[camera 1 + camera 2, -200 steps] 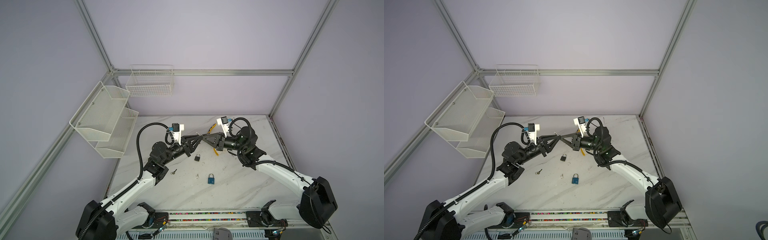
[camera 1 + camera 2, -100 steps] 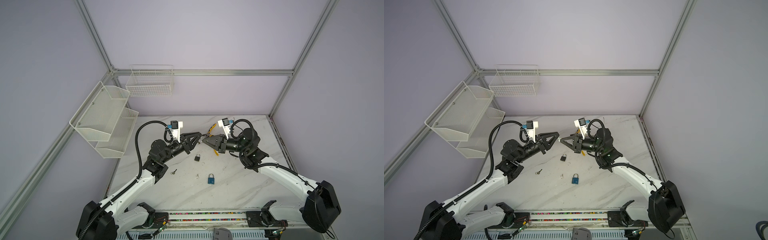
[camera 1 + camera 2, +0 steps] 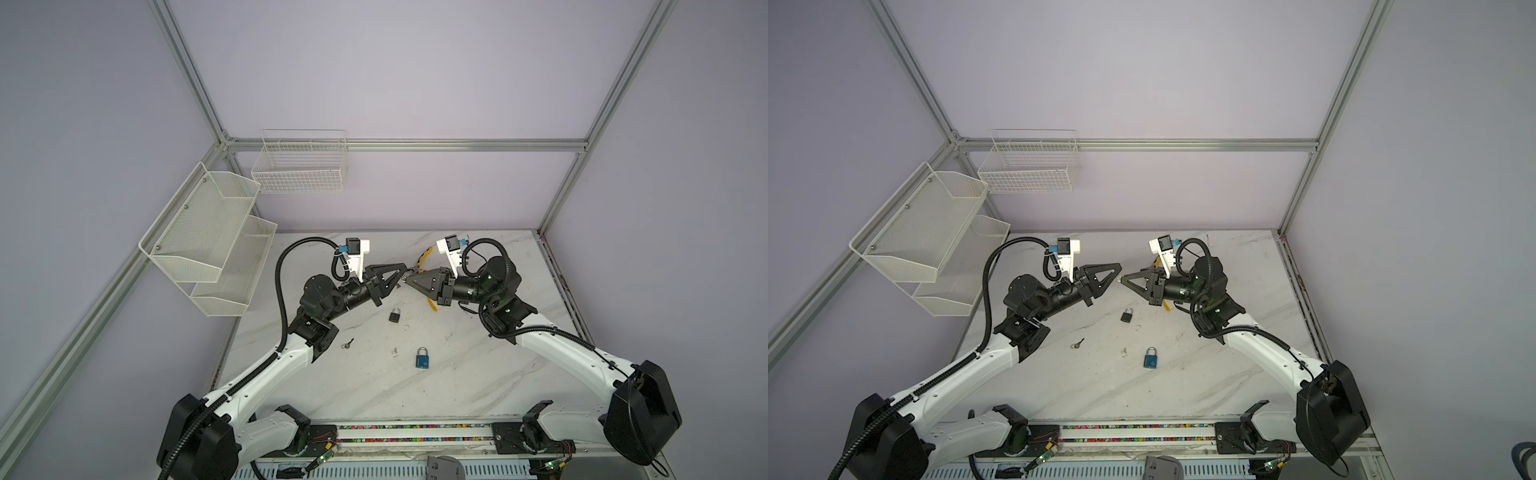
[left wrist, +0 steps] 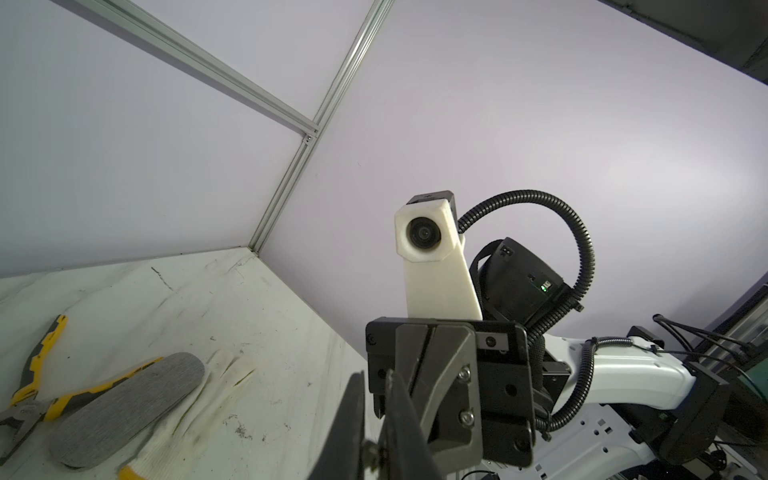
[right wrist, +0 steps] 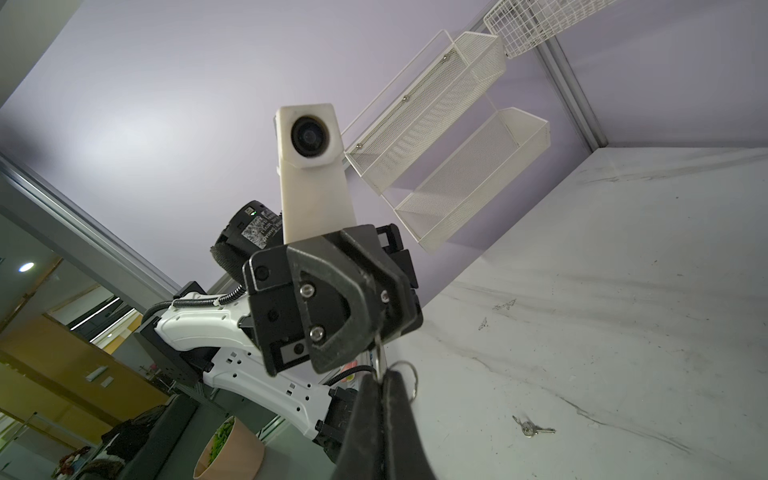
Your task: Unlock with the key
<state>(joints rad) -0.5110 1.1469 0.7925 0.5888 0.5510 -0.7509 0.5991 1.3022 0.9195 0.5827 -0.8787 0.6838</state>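
Left gripper (image 3: 401,276) and right gripper (image 3: 409,280) meet tip to tip, the right closed on the key (image 5: 379,356), the left still closing. Black padlock (image 3: 395,316) and blue padlock (image 3: 422,358) lie on open bench (image 3: 478,374) below them; baskets (image 3: 299,179) hang well apart.

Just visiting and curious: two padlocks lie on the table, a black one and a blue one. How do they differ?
Colour: the black padlock has a dark body, the blue padlock a bright blue one.
Size: the blue padlock looks somewhat bigger than the black padlock.
Place: the black padlock lies farther back on the table, the blue padlock nearer the front.
Both lie flat, have silver shackles, and nothing holds them.
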